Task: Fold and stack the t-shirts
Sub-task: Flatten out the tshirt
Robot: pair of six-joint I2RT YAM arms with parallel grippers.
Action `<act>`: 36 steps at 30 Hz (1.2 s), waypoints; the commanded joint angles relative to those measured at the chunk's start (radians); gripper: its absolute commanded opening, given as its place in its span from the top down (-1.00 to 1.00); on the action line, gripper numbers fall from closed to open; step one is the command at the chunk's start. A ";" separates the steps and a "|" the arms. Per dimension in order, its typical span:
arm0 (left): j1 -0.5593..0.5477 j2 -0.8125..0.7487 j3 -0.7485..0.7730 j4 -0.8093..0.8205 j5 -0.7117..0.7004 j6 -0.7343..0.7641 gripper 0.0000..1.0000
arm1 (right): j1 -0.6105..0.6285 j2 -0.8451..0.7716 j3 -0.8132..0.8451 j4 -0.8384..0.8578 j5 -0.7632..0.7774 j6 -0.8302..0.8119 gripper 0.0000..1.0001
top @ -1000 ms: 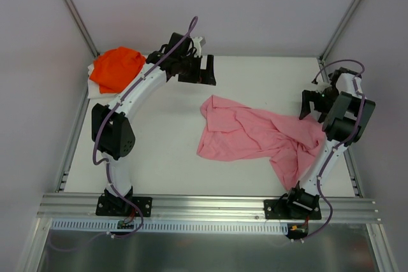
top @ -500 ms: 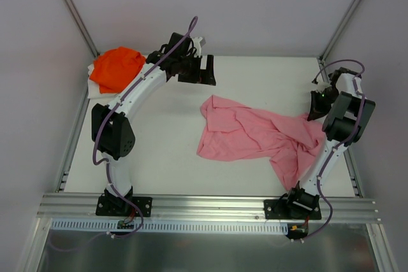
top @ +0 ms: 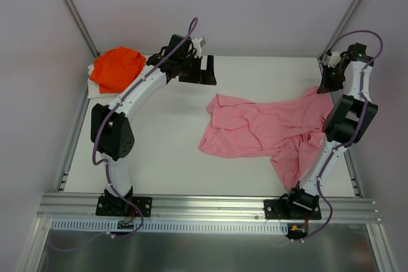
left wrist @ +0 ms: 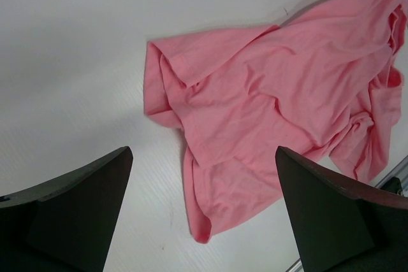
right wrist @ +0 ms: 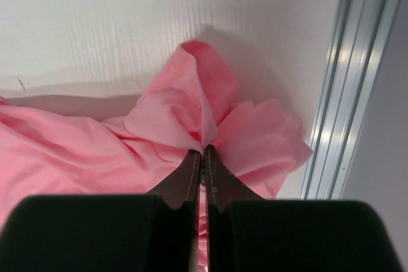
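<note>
Pinch on edge of pink t-shirt (top: 268, 128)
Right gripper (right wrist: 203, 152) clamps a fold; shirt sprawls crumpled across the table (top: 166, 148). Left gripper (top: 205, 71) gapes empty. Cloth looks soft, light, limp: likely best taken at hems or shoulders. The orange t-shirt (top: 118, 68) lies bunched far-left.

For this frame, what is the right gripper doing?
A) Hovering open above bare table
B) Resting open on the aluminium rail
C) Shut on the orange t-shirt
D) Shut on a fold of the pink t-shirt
D: the right wrist view shows the right gripper pinched shut on a bunched fold of the pink t-shirt, while the orange t-shirt lies untouched at the far left corner.
</note>
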State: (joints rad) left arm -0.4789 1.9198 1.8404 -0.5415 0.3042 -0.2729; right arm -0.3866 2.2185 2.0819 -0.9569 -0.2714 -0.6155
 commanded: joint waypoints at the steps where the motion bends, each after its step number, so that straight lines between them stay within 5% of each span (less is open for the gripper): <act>1: -0.013 -0.068 -0.062 0.061 -0.011 0.000 -0.97 | 0.006 -0.080 0.078 0.023 -0.038 0.017 0.99; 9: -0.013 0.091 -0.070 0.057 0.109 -0.022 -0.97 | 0.023 -0.115 0.086 -0.054 -0.026 -0.039 0.99; 13: -0.012 0.123 -0.135 0.242 0.159 -0.052 -0.97 | 0.029 -0.132 0.073 -0.083 -0.015 -0.049 0.99; 19: 0.000 0.332 0.034 0.279 0.344 -0.143 -0.91 | 0.043 -0.148 0.067 -0.101 0.012 -0.036 1.00; 26: 0.006 0.435 0.152 0.276 0.406 -0.190 -0.91 | 0.066 -0.158 0.053 -0.100 0.046 -0.004 0.99; 36: 0.011 0.453 0.143 0.321 0.440 -0.250 -0.91 | 0.084 -0.155 0.050 -0.092 0.075 -0.010 0.99</act>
State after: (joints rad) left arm -0.4759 2.3695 1.9430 -0.2512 0.6926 -0.4805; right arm -0.3050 2.1311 2.1292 -1.0401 -0.2150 -0.6357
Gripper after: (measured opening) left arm 0.956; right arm 0.024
